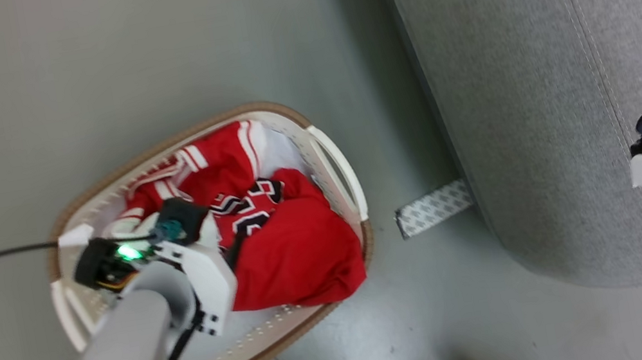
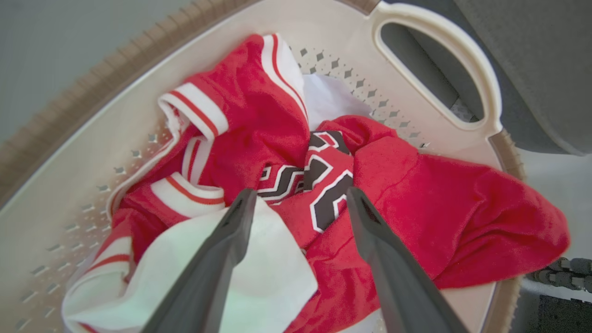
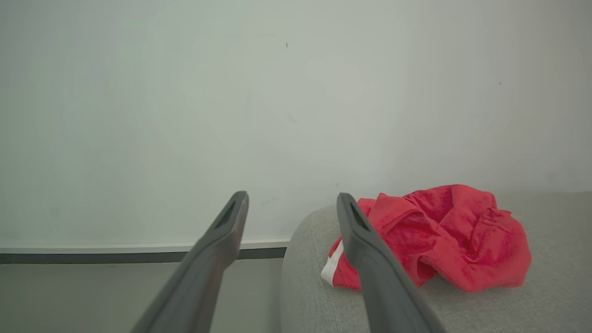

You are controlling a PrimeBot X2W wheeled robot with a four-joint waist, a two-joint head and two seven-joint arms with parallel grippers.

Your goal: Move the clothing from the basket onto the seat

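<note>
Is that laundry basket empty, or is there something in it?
Not empty: crumpled red clothing lies inside the basket, beneath the open left gripper.

Left hand, fingers spread, at about rim height over the basket. Straight ahead of the fingertips and between them, heaped clothing; whether touching, not discernible. Beyond the heap and on both sides, perforated basket side and brown rim, barring sideways travel. Open passage above the rim.

Right hand, fingers spread, in open air. Ahead, bare room wall, well apart. Below and to the hand's right, the seat, with a crumpled red garment just beyond the right finger. To the hand's left, unobstructed space down to the floor.
</note>
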